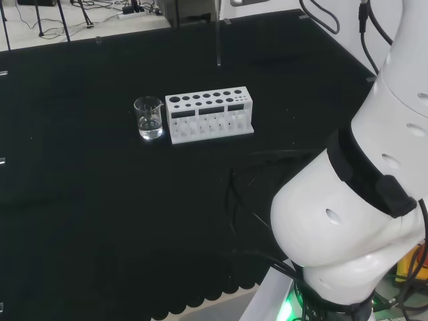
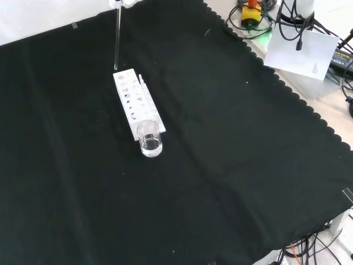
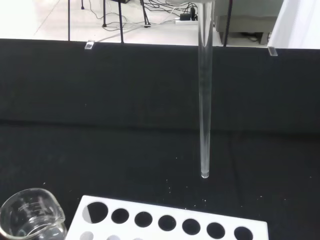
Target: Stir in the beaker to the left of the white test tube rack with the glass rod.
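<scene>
1. at left in the head view, the beaker [image 1: 148,118] stands upright on the black cloth [image 1: 80,221], mouth up, a little clear liquid in its base, just beside the rack's left end. by the look of it: thin glass, light, easy to tip or chip if a rod knocks the wall.
2. to its right, the rack [image 1: 210,114] lies with its long axis across that view, rows of holes facing up. in the front view the same rack [image 2: 138,102] runs away from the camera, with the beaker [image 2: 149,138] at its near end.
3. further right and beyond the rack in the head view, the rod [image 1: 218,33] hangs clear of the cloth. its long axis is close to vertical, free tip pointing down, as the front view [image 2: 117,38] and wrist view [image 3: 204,100] agree. the tip is well apart from the beaker, past the rack's far side.
4. the rod looks stiff, slick and brittle; the sensible place to hold it is the top end, leaving the lower length free to dip.
5. a sliver of the hand [image 2: 126,3] shows at the top of the front view, at the rod's upper end; how its fingers sit cannot be told.
</scene>
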Controlling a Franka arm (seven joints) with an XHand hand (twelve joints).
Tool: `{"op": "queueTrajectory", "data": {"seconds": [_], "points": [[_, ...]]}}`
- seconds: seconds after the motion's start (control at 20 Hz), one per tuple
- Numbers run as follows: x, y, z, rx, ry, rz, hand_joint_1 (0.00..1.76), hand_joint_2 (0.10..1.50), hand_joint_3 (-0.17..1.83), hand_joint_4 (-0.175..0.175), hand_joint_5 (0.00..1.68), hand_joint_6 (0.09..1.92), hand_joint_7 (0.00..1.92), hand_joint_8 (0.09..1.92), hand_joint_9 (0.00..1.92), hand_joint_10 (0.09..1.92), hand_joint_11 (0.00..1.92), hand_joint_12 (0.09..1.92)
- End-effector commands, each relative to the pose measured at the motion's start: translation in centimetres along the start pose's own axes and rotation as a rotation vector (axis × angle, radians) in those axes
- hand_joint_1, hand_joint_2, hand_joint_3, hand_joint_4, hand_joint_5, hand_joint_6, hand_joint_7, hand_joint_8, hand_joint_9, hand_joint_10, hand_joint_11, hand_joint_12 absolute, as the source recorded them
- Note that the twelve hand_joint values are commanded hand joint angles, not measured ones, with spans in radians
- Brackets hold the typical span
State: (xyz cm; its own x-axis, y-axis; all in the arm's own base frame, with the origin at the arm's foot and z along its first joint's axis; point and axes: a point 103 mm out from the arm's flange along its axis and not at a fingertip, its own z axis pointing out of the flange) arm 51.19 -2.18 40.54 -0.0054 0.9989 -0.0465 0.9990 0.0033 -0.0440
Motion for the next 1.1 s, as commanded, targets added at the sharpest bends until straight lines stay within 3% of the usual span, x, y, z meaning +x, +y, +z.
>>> {"op": "queueTrajectory", "data": {"seconds": [0.05,0.45,0.6,0.85,1.1], "points": [[0.7,-0.2,0.5,0.022,0.009,-0.008,1.31,1.11,-0.17,-0.175,1.38,0.09,1.16,1.06,1.58,0.91,1.65,0.64],[3.7,0.1,0.5,0.005,0.021,-0.089,1.31,1.11,-0.17,-0.175,1.38,0.09,1.15,1.06,1.58,0.91,1.65,0.64],[5.2,0.2,0.5,0.008,0.026,-0.087,1.31,1.11,-0.17,-0.175,1.38,0.09,1.15,1.06,1.58,0.91,1.65,0.64],[8.0,0.1,0.8,0.005,0.061,-0.131,1.31,1.1,-0.17,-0.175,1.38,0.09,1.16,1.06,1.58,0.91,1.65,0.64],[11.0,0.5,1.6,0.039,0.064,-0.199,1.31,1.1,-0.17,-0.175,1.38,0.09,1.16,1.06,1.58,0.91,1.65,0.63]]}}
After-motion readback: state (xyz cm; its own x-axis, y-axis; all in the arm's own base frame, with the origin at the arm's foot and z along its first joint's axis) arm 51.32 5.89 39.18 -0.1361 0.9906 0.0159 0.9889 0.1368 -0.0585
